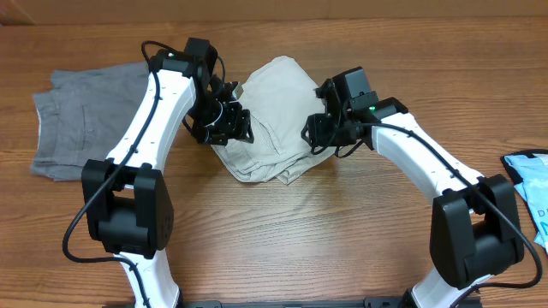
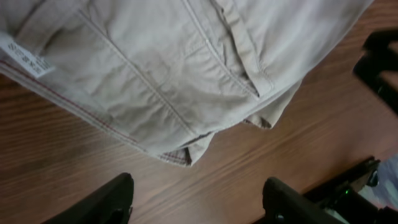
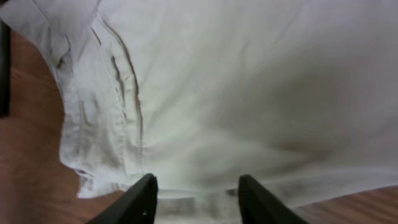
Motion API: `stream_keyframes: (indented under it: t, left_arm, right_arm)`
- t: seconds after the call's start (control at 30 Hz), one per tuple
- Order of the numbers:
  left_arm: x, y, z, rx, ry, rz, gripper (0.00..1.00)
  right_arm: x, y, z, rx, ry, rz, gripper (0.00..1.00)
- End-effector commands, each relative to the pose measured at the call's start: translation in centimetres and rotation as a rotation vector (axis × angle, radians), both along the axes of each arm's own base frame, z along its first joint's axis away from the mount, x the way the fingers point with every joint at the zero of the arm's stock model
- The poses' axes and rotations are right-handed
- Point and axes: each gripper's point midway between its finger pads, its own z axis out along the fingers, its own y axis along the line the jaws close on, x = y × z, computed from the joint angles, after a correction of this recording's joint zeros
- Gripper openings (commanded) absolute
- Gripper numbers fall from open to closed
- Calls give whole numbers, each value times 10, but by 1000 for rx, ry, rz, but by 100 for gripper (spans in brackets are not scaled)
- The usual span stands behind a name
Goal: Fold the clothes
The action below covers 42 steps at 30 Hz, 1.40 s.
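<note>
Wooden brown tabletop carries a crumpled pair of pale beige cotton shorts at its middle, bunched between the two arms so that each can reach a side. Left hand sits by the hem, spread wide over bare wood and gripping nothing. Right hand hangs over the opposite side, also spread, with cloth between its fingers but not pinched. Darker grey shorts and a light-blue printed item lie well aside, probably kept clear of the folding.
</note>
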Motion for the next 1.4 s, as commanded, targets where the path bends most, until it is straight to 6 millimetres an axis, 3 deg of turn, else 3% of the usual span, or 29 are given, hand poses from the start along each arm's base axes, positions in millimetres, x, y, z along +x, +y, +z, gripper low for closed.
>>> stream_keyframes:
  t: [0.0, 0.07, 0.23, 0.37, 0.5, 0.67, 0.73, 0.8, 0.93, 1.13, 1.27, 1.37]
  left_arm:
    - [-5, 1, -4, -1, 7, -47, 61]
    - [-8, -4, -7, -1, 13, -60, 54]
    - [-17, -34, -35, 1, -24, -145, 26]
    - [-24, -52, -62, 14, -46, -163, 22]
    - [-40, -57, -85, 30, -19, -155, 22]
    - [-54, -45, -109, 88, 4, -148, 22]
    - [-52, -33, -113, 142, -1, -134, 21]
    - [-46, -20, -116, 189, -15, -112, 20]
    - [-19, 4, -115, 206, -72, -28, 24]
    - [33, 42, -89, 113, -146, 153, 28]
    - [42, 52, -57, -12, -133, 171, 34]
    - [40, 59, -34, -55, -126, 148, 39]
  right_arm:
    - [25, -32, 4, -49, -53, -108, 47]
    - [38, -49, 7, -39, -78, -157, 47]
    - [72, -99, 10, 13, -112, -354, 29]
    - [84, -117, 1, 40, -114, -404, 24]
    - [86, -112, -23, 72, -66, -386, 24]
    - [75, -97, -58, 92, 32, -349, 22]
    - [65, -86, -66, 120, 88, -322, 22]
    - [41, -66, -66, 193, 199, -272, 15]
    - [-14, -31, -62, 280, 446, -204, 7]
    - [-74, 9, -61, 160, 603, -110, 7]
    - [-75, 0, -58, -49, 495, -150, 7]
    - [-62, -13, -37, -110, 371, -183, 12]
